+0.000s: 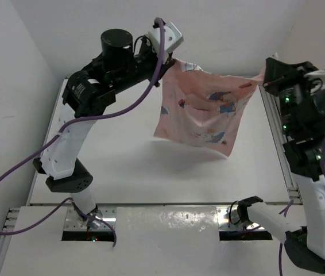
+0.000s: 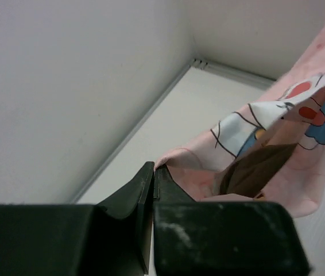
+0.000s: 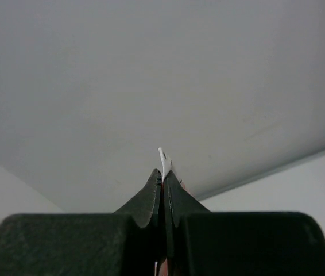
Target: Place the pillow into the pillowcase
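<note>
A: Pink printed fabric, the pillowcase (image 1: 202, 109), hangs in the air above the white table (image 1: 134, 167), stretched between the two arms

B: Which arm has which corner?

A: The left gripper (image 1: 171, 57) has the upper left corner and the right gripper (image 1: 261, 82) the upper right one. The top edge runs between them and sags a little, while the rest hangs free and clear of the tabletop

B: Are the fingers closed on it?

A: Yes, on both sides. In the left wrist view the dark jaws are pressed together with a pink fold pinched at their tips. In the right wrist view they are also together, with only a sliver of white and pink cloth poking out between the tips

B: And the pillow?

A: From above I can't pick it out. The lower half of the sack looks the same pink as the rest, with no sign of anything inside. From the left wrist an olive-brown surface shows down in the folds just past the fingers, which I take for a shaded part of the pillowcase itself

B: What's behind it all?

A: A plain pale wall (image 1: 237, 23) beyond the far edge of the table
</note>
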Controlling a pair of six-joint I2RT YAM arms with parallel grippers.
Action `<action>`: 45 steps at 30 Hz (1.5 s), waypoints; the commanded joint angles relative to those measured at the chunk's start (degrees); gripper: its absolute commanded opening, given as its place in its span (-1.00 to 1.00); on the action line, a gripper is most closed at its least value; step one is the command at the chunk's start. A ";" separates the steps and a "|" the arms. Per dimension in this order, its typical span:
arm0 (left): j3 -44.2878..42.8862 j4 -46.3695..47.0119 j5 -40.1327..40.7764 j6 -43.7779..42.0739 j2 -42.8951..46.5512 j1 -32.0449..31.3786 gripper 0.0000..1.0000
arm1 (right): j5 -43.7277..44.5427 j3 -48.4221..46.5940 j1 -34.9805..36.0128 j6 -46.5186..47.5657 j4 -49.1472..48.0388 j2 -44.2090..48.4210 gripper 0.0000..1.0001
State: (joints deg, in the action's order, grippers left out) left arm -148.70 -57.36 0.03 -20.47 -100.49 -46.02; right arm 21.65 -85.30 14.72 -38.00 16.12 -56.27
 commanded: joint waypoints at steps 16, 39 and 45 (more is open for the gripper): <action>18.18 13.77 17.20 -2.74 4.34 3.56 -1.00 | -3.53 -6.89 0.75 4.95 6.90 -8.58 -1.00; -2.91 48.22 -3.01 10.29 -15.36 33.54 -1.00 | -14.80 -50.54 -13.22 -9.91 -13.99 -48.00 -1.00; 13.85 37.88 -21.54 -0.26 -3.94 30.73 -1.00 | -18.83 -23.11 -10.95 -3.07 -16.38 -28.67 -1.00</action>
State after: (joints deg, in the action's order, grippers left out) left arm -139.11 -22.11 -15.27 -13.72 -114.39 -16.49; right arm 1.89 -112.77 4.84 -44.88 10.37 -98.56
